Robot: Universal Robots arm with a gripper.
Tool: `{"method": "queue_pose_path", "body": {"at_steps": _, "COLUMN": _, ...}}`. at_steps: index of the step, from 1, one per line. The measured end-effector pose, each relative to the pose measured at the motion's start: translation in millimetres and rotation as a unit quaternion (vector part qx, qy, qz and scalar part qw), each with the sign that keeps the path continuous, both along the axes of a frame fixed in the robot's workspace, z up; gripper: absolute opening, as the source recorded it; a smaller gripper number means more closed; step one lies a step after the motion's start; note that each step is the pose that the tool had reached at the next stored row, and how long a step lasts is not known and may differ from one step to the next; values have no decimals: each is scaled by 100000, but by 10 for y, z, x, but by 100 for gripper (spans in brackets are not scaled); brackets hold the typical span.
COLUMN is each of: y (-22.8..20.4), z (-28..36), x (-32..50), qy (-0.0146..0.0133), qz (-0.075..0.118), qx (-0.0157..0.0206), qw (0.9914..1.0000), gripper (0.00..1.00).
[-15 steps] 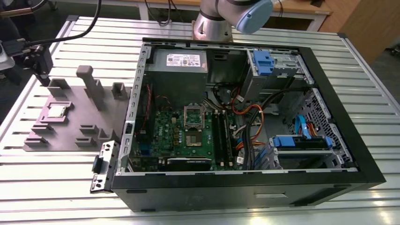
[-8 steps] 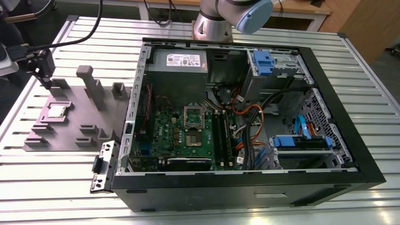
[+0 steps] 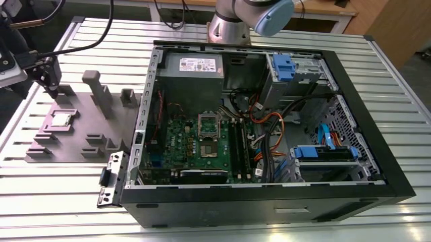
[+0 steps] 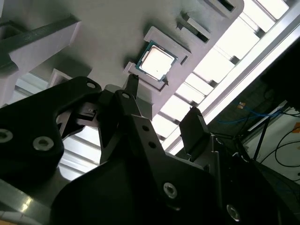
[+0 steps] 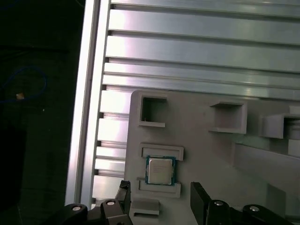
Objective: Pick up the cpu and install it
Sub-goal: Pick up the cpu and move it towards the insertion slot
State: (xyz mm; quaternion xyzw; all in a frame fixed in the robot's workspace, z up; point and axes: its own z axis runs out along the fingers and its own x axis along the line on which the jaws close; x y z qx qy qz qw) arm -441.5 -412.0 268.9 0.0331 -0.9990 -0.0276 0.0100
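Observation:
The cpu (image 3: 62, 119) is a small square chip with a silver top. It lies flat in a shallow holder on the grey fixture plate (image 3: 84, 118), at the exterior view's left. My gripper (image 3: 50, 83) hangs above the plate's far edge, a little beyond the chip and clear of it. Both wrist views show the cpu (image 4: 156, 63) (image 5: 160, 170) lying past the black fingers. The gripper (image 4: 161, 105) (image 5: 161, 194) is open, with nothing between its fingers. Inside the open computer case (image 3: 269, 201) the motherboard's socket (image 3: 209, 125) stands with its silver frame raised.
The fixture plate carries several upright grey posts (image 3: 101, 93) and small brackets around the chip. Black memory sticks (image 3: 235, 143) sit beside the socket, with cables (image 3: 269, 131) and blue drive bays (image 3: 323, 154) to the exterior view's right. Everything rests on a slatted aluminium table (image 3: 60, 196).

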Motion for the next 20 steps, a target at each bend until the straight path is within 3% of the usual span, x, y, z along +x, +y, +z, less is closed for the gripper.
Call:
{"method": "queue_pose_path", "body": {"at_steps": 12, "y": 1, "z": -12, "x": 0, "qy": -30, "qz": -3, "qx": 22, "qw": 100000, "gripper": 62}}
{"method": "queue_pose_path", "body": {"at_steps": 20, "y": 0, "z": -151, "x": 1, "qy": -12, "qz": 362, "qx": 27, "qw": 99999, "gripper": 62}}
